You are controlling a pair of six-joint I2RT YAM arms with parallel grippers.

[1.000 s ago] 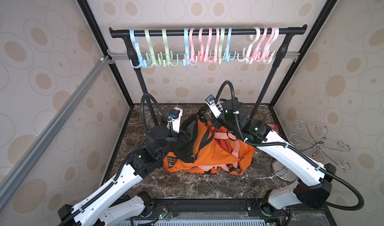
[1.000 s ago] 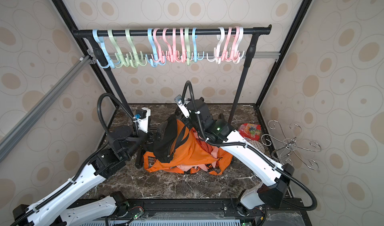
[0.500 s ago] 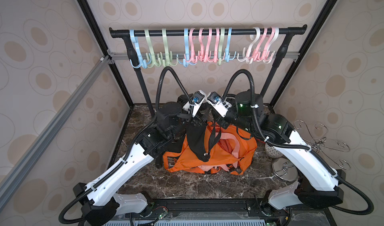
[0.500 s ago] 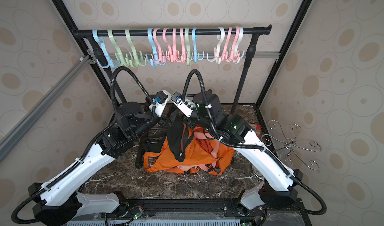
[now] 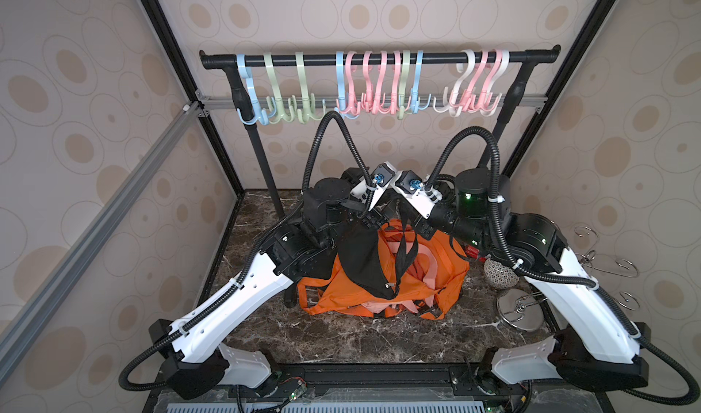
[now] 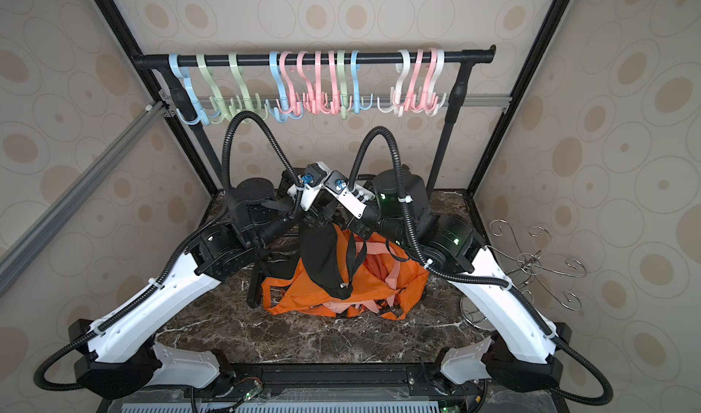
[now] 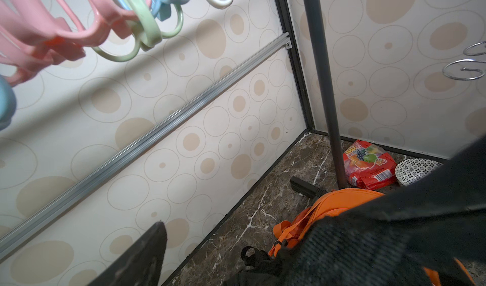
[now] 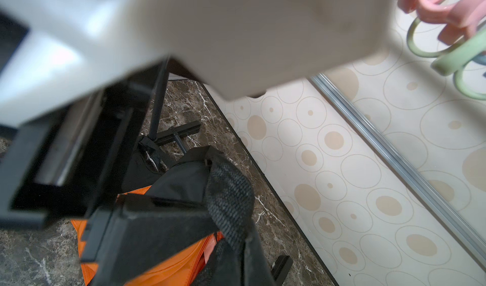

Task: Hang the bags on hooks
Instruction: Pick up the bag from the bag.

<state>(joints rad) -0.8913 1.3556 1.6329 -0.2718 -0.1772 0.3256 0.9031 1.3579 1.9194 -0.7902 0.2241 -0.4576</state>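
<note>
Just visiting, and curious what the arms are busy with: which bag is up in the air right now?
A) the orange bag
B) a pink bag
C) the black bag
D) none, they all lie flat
C: the black bag hangs clear of the table between the two arms, while the orange bag lies on the marble beneath it.
</note>
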